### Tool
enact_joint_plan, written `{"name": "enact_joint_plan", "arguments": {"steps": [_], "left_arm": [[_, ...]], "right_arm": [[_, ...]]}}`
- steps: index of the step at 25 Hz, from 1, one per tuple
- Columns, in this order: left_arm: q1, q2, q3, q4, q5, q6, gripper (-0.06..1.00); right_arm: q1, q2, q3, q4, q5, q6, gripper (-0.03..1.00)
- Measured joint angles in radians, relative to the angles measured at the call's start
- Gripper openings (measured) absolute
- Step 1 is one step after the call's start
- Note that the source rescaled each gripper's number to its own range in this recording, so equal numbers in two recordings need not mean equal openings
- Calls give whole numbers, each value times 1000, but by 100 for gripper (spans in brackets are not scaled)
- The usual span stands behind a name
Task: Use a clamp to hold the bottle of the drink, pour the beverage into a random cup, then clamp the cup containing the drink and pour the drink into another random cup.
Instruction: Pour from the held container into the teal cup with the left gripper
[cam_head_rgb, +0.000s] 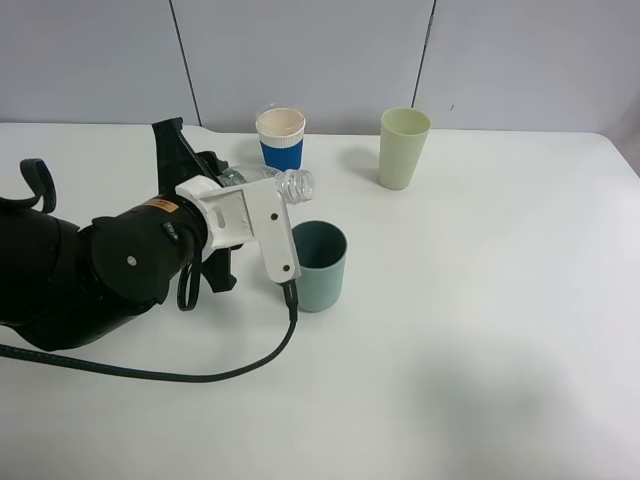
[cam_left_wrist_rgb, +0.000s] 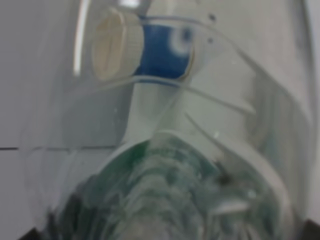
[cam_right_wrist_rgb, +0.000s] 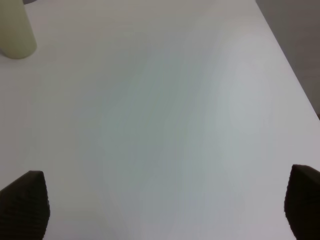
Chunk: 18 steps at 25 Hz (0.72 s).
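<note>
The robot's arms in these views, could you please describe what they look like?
The left arm is bulky, rounded and black, with a white angular bracket at its wrist, a small orange label and a black cable trailing over the table. Of the right gripper only two dark, textured fingertips show.

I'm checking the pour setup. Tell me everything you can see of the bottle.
The bottle is small, clear, ribbed plastic with no cap. It shows blurred and close in the left wrist view. It lies tipped nearly sideways, open mouth close above the teal cup, clamped in the fingers of the left gripper. No pouring stream is discernible.
</note>
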<state>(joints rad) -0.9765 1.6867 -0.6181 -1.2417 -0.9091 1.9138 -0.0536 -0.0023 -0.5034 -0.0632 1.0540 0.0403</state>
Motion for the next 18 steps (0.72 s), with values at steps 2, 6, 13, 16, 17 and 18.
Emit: {"name": "enact_joint_plan", "arguments": {"steps": [2, 6, 13, 16, 17, 18], "left_arm": [[-1, 0, -3, -28, -7, 33, 6], [-1, 18, -13, -91, -32, 114, 6], [-1, 31, -16, -141, -34, 241, 6], [-1, 33, -18, -176, -34, 304, 6], [-1, 35, -24, -189, -34, 319, 6], [-1, 35, -29, -202, -34, 332, 6]], "right_arm": [[0, 0, 0, 0, 0, 0, 100], [0, 0, 0, 0, 0, 0, 100], [0, 0, 0, 0, 0, 0, 100], [0, 0, 0, 0, 0, 0, 100], [0, 0, 0, 0, 0, 0, 100], [0, 0, 0, 0, 0, 0, 100]]}}
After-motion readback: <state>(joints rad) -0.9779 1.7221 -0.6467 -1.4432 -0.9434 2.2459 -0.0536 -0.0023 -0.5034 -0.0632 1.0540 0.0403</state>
